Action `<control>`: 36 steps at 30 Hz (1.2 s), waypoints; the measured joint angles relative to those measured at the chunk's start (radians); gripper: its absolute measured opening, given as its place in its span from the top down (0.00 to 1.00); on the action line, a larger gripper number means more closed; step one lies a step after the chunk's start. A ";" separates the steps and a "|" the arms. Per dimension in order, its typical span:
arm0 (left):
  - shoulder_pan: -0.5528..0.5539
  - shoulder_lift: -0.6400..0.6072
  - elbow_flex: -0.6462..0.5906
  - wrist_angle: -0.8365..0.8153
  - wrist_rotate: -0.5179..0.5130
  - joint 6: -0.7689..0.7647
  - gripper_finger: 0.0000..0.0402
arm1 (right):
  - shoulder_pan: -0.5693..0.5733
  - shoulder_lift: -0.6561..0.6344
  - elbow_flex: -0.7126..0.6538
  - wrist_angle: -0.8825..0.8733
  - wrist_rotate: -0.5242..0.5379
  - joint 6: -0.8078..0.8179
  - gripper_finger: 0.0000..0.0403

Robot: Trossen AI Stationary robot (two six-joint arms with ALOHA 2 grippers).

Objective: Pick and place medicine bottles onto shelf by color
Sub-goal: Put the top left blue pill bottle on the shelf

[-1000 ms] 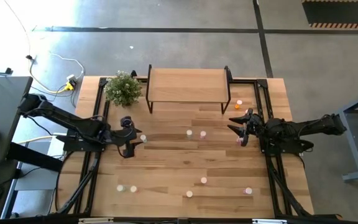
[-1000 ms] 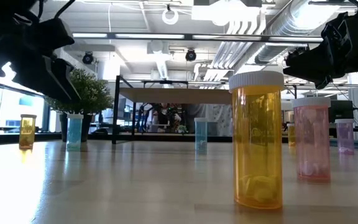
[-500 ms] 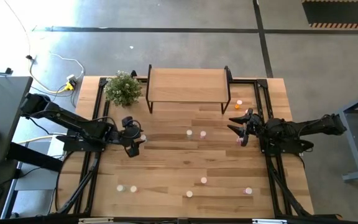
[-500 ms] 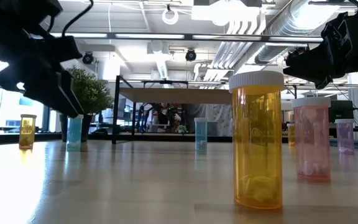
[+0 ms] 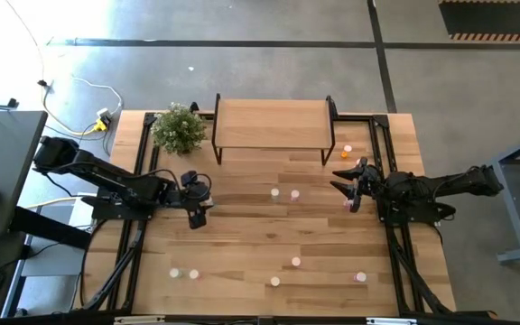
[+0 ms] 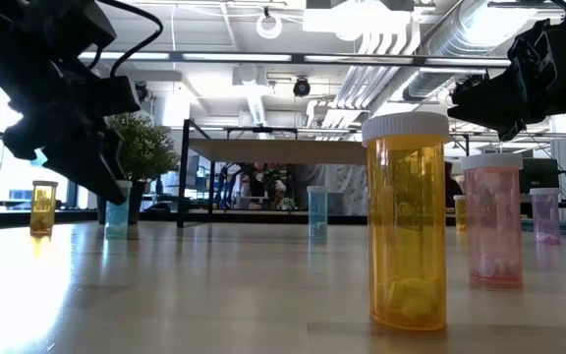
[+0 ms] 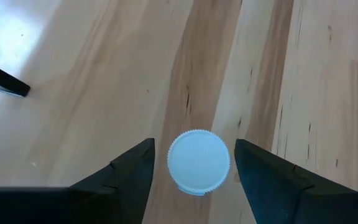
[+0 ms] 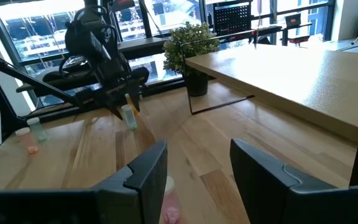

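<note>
**A:** Where was the left gripper [image 7: 193,163] at that point?

**B:** It was poised straight over a pale-green medicine bottle [image 7: 198,162], looking down on its white cap. The cap sat between the two fingers [image 7: 126,171], a narrow gap showing on either side, so the jaws were apart and had hold of nothing yet.

**A:** So how should the grasp have gone?

**B:** I'd judge the centring was nearly right. The bottle seemed a shade nearer one finger, so a small sideways nudge would have kept that finger from pushing it over. Then descend until the fingers were below the cap on the body, and close gently; these bottles are light and tip easily.

**A:** And the shelf [image 5: 271,118]?

**B:** Well ahead of the left gripper and off to one side, beside the potted plant [image 5: 179,128], its wooden top bare in the high view. The bottle would need a clear lift before travelling there.

**A:** The right gripper [image 8: 194,163]?

**B:** It waited near the right edge of the table [image 5: 242,239], jaws parted and empty. A pink bottle [image 8: 168,205] stood just below and between its fingers, though from that view I couldn't say how close.

**A:** The other bottles?

**B:** Scattered across the table, some close to the right gripper.
</note>
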 joint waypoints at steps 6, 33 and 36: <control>0.000 0.004 0.000 0.000 0.011 0.000 0.58 | 0.000 0.000 0.000 0.000 0.000 0.000 0.58; 0.028 -0.004 0.000 0.165 0.087 0.012 0.73 | 0.000 0.000 0.000 -0.001 0.000 0.000 0.58; 0.062 -0.004 0.009 0.192 0.124 0.016 0.73 | 0.000 0.000 0.000 -0.002 0.000 0.000 0.58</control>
